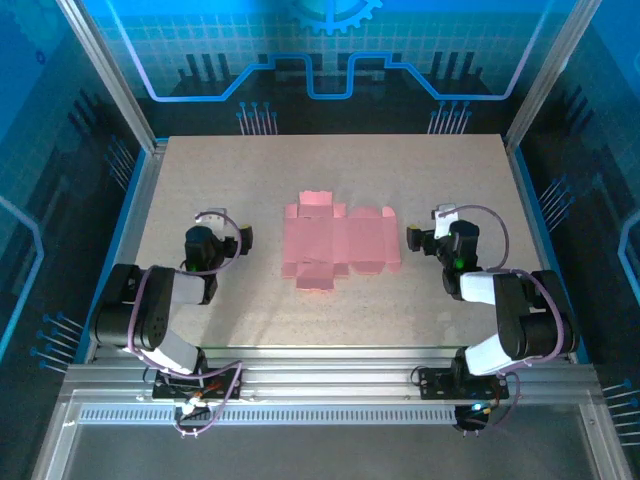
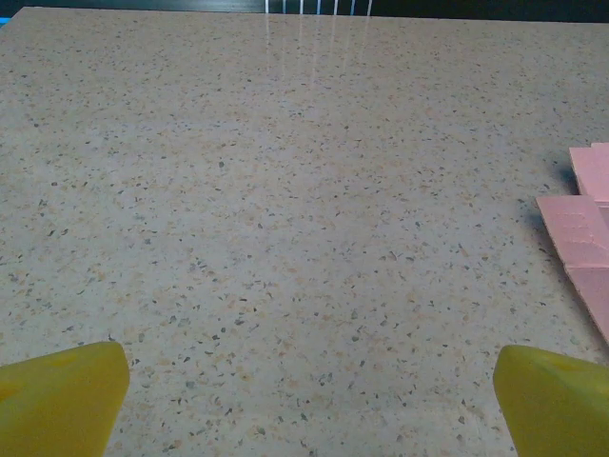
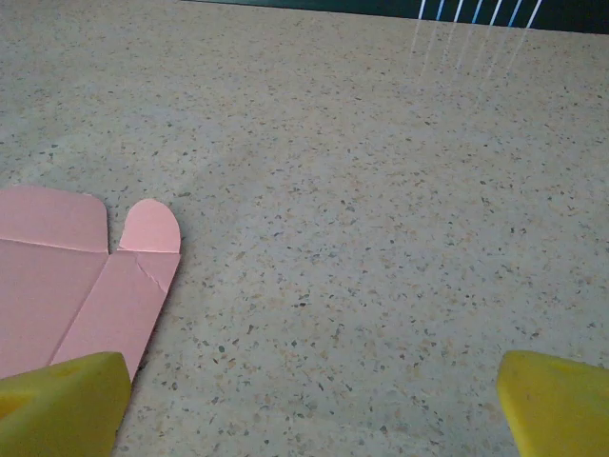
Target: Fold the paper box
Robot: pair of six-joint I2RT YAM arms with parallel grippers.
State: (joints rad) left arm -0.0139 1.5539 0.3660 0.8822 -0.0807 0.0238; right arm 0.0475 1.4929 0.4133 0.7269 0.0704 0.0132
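The paper box (image 1: pixel 338 242) is a flat pink creased cutout with small tabs, lying unfolded at the middle of the table. My left gripper (image 1: pixel 238 239) rests to its left, open and empty, with a gap of bare table between them. In the left wrist view its yellow fingertips (image 2: pixel 62 395) stand wide apart and the box's edge (image 2: pixel 582 231) shows at the right. To the cutout's right sits my right gripper (image 1: pixel 414 238), open and empty, close to the nearest flap. The right wrist view has that flap (image 3: pixel 81 281) with a rounded tab at lower left, beside one yellow fingertip (image 3: pixel 67 405).
The speckled beige table (image 1: pixel 330 165) is framed by aluminium rails (image 1: pixel 320 378) at the near edge and blue walls on the other sides. Both arm bases sit at the near edge.
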